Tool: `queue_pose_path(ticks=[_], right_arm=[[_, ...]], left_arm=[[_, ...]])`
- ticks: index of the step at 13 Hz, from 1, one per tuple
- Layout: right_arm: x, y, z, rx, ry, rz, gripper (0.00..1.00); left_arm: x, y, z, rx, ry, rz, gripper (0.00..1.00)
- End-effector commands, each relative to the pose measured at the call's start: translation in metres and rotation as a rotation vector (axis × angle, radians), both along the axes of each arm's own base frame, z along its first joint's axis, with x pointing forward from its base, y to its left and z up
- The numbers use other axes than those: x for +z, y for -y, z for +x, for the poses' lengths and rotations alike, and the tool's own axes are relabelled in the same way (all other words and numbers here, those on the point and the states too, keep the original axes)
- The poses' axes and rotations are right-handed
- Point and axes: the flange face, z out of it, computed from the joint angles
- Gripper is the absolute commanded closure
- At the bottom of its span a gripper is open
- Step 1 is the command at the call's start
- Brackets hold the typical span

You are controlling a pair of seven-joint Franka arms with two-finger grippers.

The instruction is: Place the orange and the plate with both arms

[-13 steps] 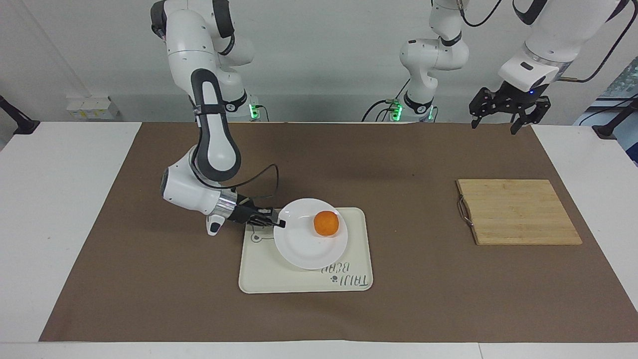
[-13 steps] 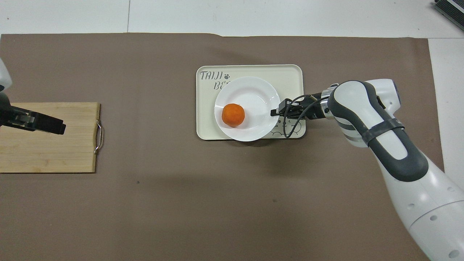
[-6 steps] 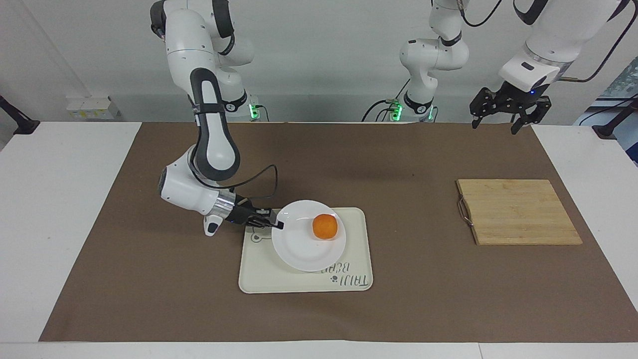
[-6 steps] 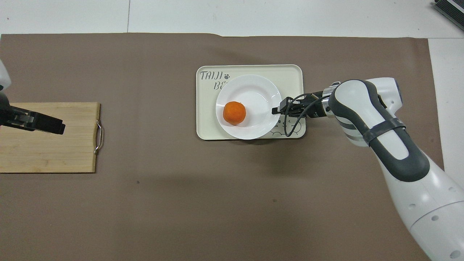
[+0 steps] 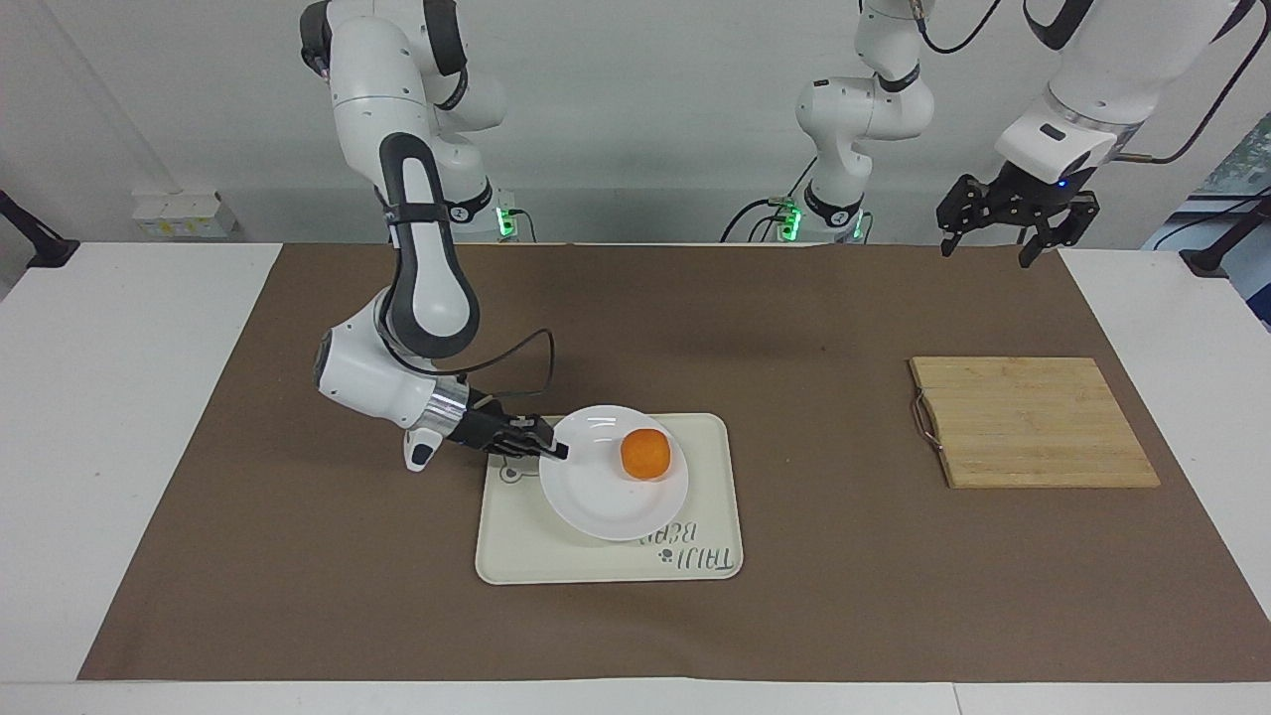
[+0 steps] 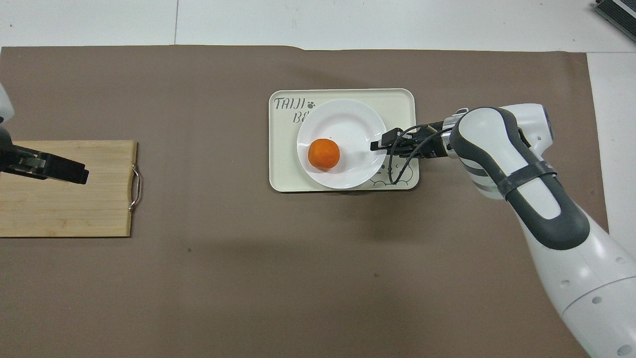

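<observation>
My right gripper (image 5: 558,449) touches the glossy round white plate's (image 5: 596,501) rim; I cannot tell its spread. My left gripper (image 5: 1003,233) waits, spread, raised.

1. The scene is lit brightly and evenly, apparently from above; no lamp is seen.
2. Soft, blurred shadows are cast on the brown mat (image 6: 198,278), the broadest one nearer the robots than the tray (image 6: 283,169) in the overhead view.
3. A narrow dark shadow is seen under the tray's edge.
4. Pale glare is carried on the white plate (image 5: 596,497), and a highlight on the orange (image 5: 645,453).
5. Both views are rendered in focus, without motion blur.
6. The mat's farther edge is shown almost straight, with little edge distortion.
</observation>
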Motion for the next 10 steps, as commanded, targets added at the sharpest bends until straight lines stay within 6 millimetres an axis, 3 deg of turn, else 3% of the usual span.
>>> queue_pose_path(ticks=[1,5,8,10], right_arm=[[0.007,0.000,0.011,0.014,0.027,-0.048,0.00],[0.008,0.003,0.018,0.063,0.046,-0.105,0.00],[0.036,0.016,0.030,0.130,0.113,-0.228,0.00],[0.042,0.021,0.030,0.159,0.117,-0.325,0.00]], left_arm=[[0.001,-0.003,-0.005,0.011,0.010,0.001,0.00],[0.001,-0.003,-0.005,0.009,0.013,0.001,0.00],[0.001,-0.003,-0.005,0.009,0.013,0.001,0.00],[0.001,-0.004,-0.005,0.012,0.013,0.001,0.00]])
